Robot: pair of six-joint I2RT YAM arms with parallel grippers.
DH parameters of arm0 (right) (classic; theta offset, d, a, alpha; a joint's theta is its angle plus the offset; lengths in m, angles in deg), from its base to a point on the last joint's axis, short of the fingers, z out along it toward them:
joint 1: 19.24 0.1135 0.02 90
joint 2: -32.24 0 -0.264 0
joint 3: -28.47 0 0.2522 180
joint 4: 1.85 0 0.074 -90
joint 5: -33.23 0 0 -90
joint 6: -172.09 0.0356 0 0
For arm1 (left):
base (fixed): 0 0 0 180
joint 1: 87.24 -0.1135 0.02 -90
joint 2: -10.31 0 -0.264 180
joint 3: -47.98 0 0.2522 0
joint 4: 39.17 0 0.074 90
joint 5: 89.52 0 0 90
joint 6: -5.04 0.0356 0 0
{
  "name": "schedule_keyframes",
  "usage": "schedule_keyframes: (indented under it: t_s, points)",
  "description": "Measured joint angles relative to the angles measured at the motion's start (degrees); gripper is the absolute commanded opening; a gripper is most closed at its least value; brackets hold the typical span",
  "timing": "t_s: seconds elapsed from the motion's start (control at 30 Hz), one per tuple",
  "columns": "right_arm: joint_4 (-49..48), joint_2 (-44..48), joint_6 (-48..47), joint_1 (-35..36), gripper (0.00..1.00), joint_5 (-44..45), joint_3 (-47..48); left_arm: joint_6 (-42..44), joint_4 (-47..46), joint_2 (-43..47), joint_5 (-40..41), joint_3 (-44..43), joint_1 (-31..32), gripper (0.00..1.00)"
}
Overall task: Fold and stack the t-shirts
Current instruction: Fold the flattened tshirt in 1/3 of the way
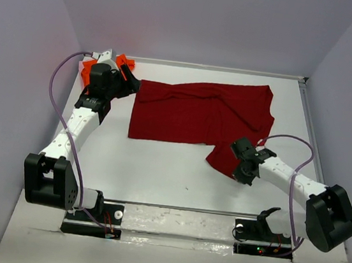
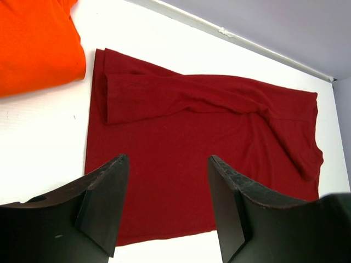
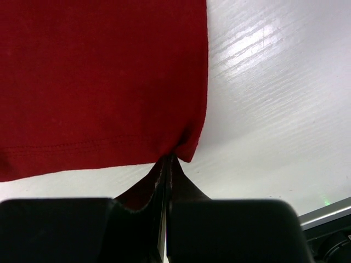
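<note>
Clearly limp and light, the crimson t-shirt point(image 1: 197, 112) lies rumpled across the middle of the tabletop point(image 1: 158, 174), the orange t-shirt point(image 2: 33, 44) bunched at 10 o'clock. The right tool point(image 3: 166, 164) is pinched shut on the crimson shirt's hem corner near 4 o'clock, while the left tool point(image 2: 167, 160) hangs open over its 9 o'clock edge. Such cloth will likely sag and drag, so corners and hems seem the best holds.

Shut tight with the black two-finger right gripper point(image 3: 168, 164) on the stitched hem corner of a dark crimson soft cloth t-shirt point(image 3: 98, 76), lying over a glossy white tabletop point(image 3: 274, 109).
</note>
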Motion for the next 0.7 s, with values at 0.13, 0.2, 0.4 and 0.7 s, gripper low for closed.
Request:
schedule_keyframes:
  t_s: [0.13,0.2,0.4,0.7]
  points:
    - [0.33,2.49,-2.16,0.00,0.00,1.11,1.20,0.00,0.00,-0.44,0.28,0.00,0.02,0.68]
    - [0.28,3.87,-3.76,0.00,0.01,1.75,2.86,0.00,0.00,-1.42,0.22,0.00,0.04,0.68]
    - [0.76,7.15,-5.60,0.02,0.01,2.14,6.45,-0.02,0.74,-2.95,0.09,0.00,0.04,0.68]
    - [1.68,8.79,-7.21,0.02,0.70,2.14,6.43,0.00,0.85,-2.93,0.09,0.00,0.04,0.68]
